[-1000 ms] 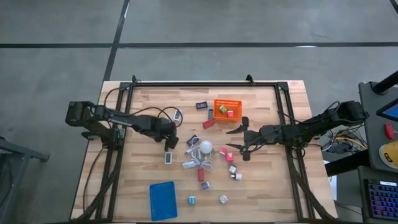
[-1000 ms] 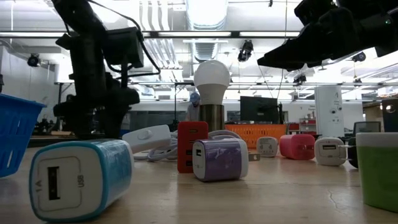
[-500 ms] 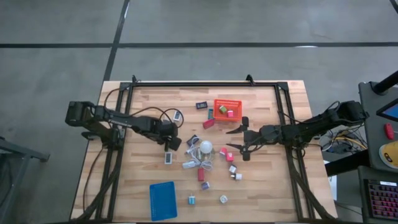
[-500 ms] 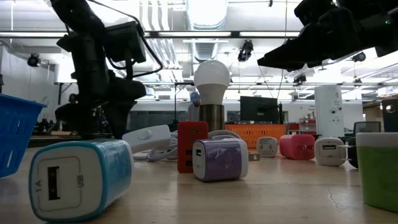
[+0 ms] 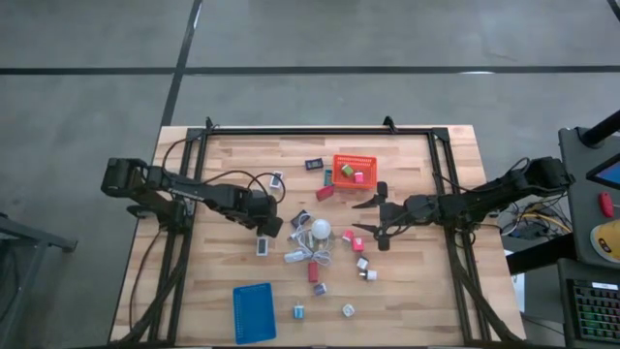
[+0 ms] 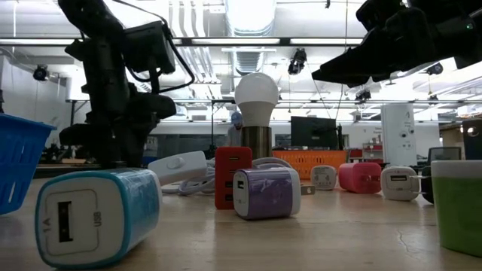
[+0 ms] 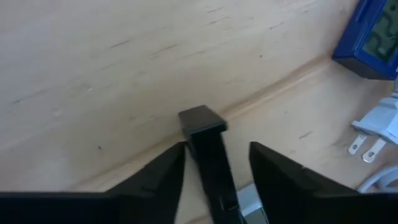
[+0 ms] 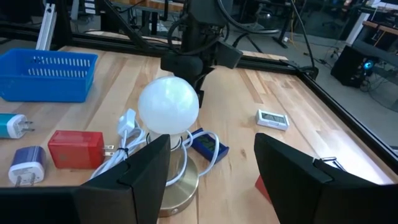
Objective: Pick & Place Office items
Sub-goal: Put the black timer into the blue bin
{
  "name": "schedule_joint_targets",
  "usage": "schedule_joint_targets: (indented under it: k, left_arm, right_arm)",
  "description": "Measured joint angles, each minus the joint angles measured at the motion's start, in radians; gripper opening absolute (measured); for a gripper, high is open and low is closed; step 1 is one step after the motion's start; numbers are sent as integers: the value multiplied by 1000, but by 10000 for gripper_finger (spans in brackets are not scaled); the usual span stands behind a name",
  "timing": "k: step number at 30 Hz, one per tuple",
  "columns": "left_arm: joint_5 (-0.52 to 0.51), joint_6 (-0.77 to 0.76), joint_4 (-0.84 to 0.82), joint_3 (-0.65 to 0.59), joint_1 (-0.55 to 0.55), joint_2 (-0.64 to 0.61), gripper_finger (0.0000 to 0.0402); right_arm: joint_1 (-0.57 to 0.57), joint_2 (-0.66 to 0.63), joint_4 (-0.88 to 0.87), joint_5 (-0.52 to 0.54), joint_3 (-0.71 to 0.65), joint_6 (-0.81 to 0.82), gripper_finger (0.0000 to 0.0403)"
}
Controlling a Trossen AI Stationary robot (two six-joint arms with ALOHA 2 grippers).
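- Thing in hand: a dark flat piece (image 7: 202, 121), thin and black, standing on edge on the pale wooden tabletop (image 5: 223, 165). It sits left of centre, near the white round bulb (image 5: 320, 231) on its brass base.
- The left gripper (image 7: 217, 149) is down at the tabletop with the piece between its jaws. The jaws are half closed and stand on either side of it. A gap shows on one side, so I judge they are not yet clamped.
- To do the step well, I'd close squarely on the two broad faces so the piece does not tip or twist. I'd get a firm hold before lifting and raise it straight up.
- Hazards close by: a blue flat rectangle (image 7: 373, 37) and a white two-pin plug (image 7: 373, 130) on its cord. The lift needs to stay clear of both, or the cord may drag the bulb.
- The right gripper (image 5: 368, 216) waits above the tabletop between the bulb and the orange mesh basket (image 5: 354, 158). Its jaws are wide apart and hold nothing.
- Counts from the high view:
  - Two baskets: the orange one at the far side and a blue mesh basket (image 5: 254, 312) at the near edge.
  - One bulb.
  - Two red blocks (image 5: 325, 192) on the tabletop.
  - Three label-faced rectangles (image 5: 263, 246) lying flat in the open.
  - At least two small pieces inside the orange basket.
  - The blue basket's contents cannot be made out.
  - Small white, pink, purple and bluish chargers scattered right of and nearer than the bulb: roughly seven, too small for a firm count.
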Motion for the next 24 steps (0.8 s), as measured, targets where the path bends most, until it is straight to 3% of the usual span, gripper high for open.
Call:
schedule_joint_targets:
  k: [6,13,24]
  left_arm:
    - [0,58,-53,0,-2,-2,49]
    - [-17,153,-130,2,-2,-5,46]
    - [-155,416,-82,-3,-39,-69,46]
  right_arm:
    - [0,-1,-1,0,0,3,228]
    - [0,-1,-2,2,0,2,228]
    - [0,-1,0,2,0,-11,228]
